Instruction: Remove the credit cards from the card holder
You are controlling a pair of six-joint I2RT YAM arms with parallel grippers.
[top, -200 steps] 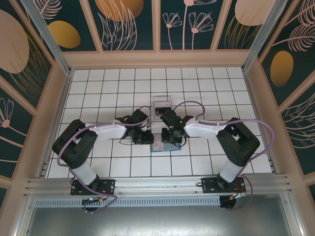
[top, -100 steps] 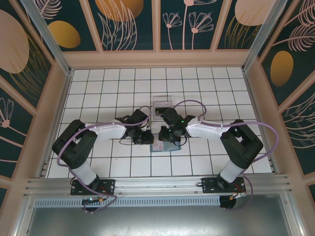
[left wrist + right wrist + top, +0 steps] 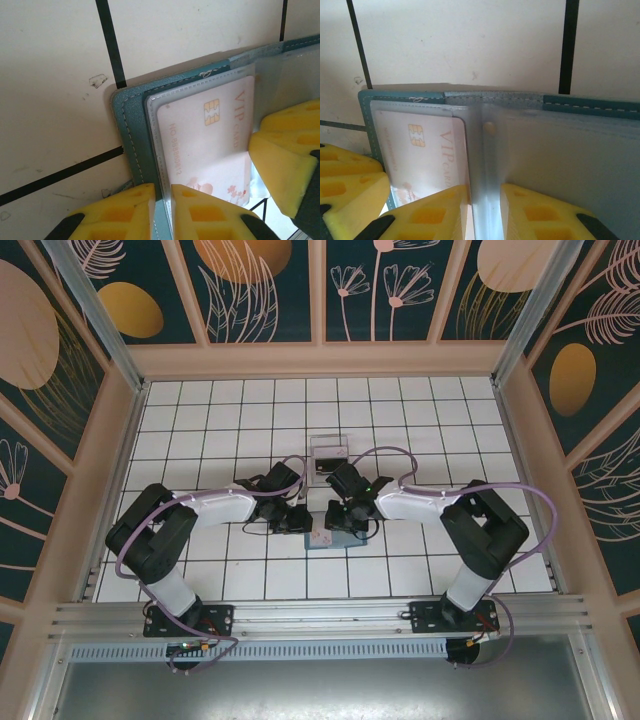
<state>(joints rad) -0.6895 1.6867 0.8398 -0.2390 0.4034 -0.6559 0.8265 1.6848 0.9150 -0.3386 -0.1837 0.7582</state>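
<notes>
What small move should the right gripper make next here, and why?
Probably shift the right gripper off the clear sleeve leaf that it straddles and onto the VIP card, near the spine. The card sits inside its pocket, and the left gripper pins the edge of the card holder, so the holder looks steady enough for a pull.

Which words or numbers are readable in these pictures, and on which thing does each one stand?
"VIP CARD": on the pale pink card inside the blue wallet.
"NO" followed by digits: same card; the digits are too blurred to read.
</notes>
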